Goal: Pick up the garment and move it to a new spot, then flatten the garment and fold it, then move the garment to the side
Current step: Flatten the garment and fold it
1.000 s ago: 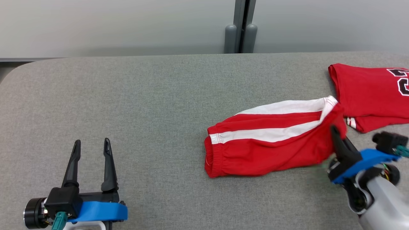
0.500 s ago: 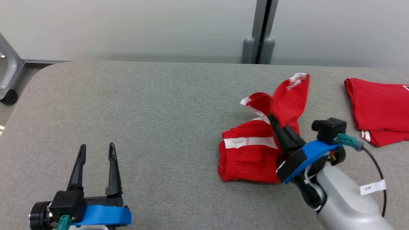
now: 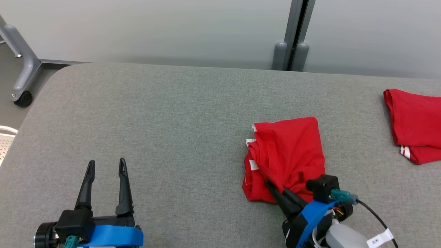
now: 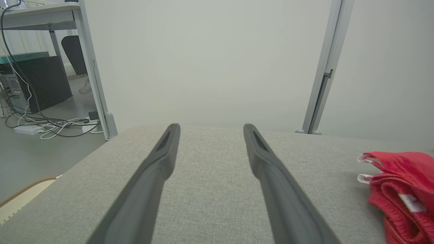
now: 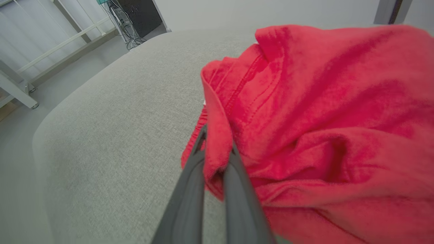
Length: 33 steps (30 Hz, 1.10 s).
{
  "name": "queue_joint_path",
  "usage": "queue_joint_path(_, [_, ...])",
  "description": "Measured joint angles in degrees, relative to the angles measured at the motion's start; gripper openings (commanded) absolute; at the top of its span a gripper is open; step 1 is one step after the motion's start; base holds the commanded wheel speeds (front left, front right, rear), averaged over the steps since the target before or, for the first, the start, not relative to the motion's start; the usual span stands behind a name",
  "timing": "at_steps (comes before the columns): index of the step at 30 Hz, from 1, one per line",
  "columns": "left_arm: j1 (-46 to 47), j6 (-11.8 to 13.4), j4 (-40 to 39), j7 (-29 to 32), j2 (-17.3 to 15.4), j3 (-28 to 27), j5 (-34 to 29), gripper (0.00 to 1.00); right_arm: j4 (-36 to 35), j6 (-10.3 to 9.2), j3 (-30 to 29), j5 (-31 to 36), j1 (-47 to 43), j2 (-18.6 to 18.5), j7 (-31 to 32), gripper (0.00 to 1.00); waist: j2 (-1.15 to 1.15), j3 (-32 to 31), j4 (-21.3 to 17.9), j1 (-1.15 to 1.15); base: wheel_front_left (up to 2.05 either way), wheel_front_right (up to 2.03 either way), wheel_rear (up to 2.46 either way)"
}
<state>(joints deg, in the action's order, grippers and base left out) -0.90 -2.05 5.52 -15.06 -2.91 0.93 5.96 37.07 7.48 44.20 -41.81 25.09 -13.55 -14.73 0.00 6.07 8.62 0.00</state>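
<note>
The garment (image 3: 287, 156) is a pair of red shorts with white trim, folded over on itself on the grey table (image 3: 172, 120), right of centre. My right gripper (image 3: 270, 186) is shut on a fold of the garment (image 5: 305, 101) at its near edge; in the right wrist view the red cloth is pinched between the two fingers (image 5: 190, 183). My left gripper (image 3: 105, 164) stands open at the lower left over bare table, well apart from the garment (image 4: 400, 183). Nothing lies between its fingers (image 4: 159, 169).
A second red garment (image 3: 413, 124) lies at the table's right edge. A grey post (image 3: 293, 44) stands behind the table against the pale wall. A wheeled frame leg (image 3: 22, 69) is on the floor past the table's rounded left corner.
The right gripper has carried the shorts' right end up and over to the left, folding the garment in half, and pulled back toward me. The camera has turned left. The left gripper stayed put.
</note>
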Motion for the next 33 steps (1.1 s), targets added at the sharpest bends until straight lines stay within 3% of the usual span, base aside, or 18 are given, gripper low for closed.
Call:
queue_joint_path(5, [-0.57, 0.15, 0.08, 0.0, 0.0, -0.37, 0.21, 1.0, -2.13, 0.0, 2.42, 0.94, -3.0, -0.6, -0.15, 0.0, 0.0, 0.02, -1.05, 0.0, 0.0, 0.0, 0.0])
queue_joint_path(7, [-0.57, 0.16, 0.11, 0.0, 0.0, -0.35, 0.33, 1.0, -3.43, 0.0, 2.66, 1.78, -3.13, -0.69, -0.18, 1.0, 0.0, 0.11, -1.43, 0.0, 0.0, 0.0, 0.0])
queue_joint_path(9, [-0.55, 0.16, 0.1, 0.0, 0.02, -0.27, 0.34, 1.0, -5.15, 0.01, 2.5, 3.69, -3.14, -0.81, -0.22, 1.0, 0.0, 0.16, -1.72, 0.0, 0.0, 0.0, 0.0])
queue_joint_path(21, [-0.79, -0.01, 0.02, -0.01, 0.02, -0.57, -0.44, 1.0, -19.54, 0.0, -17.77, 14.66, -12.28, -1.42, -0.23, 1.0, 0.01, -0.92, -5.68, 0.0, 0.0, 0.0, 0.0])
queue_joint_path(33, [-2.4, -0.01, 0.23, -0.01, 0.01, -1.8, -1.54, 1.0, -27.33, 0.01, -34.89, 22.98, -22.31, 4.54, -0.24, 1.0, 0.01, -2.78, -8.69, 0.0, 0.0, 0.0, 0.0])
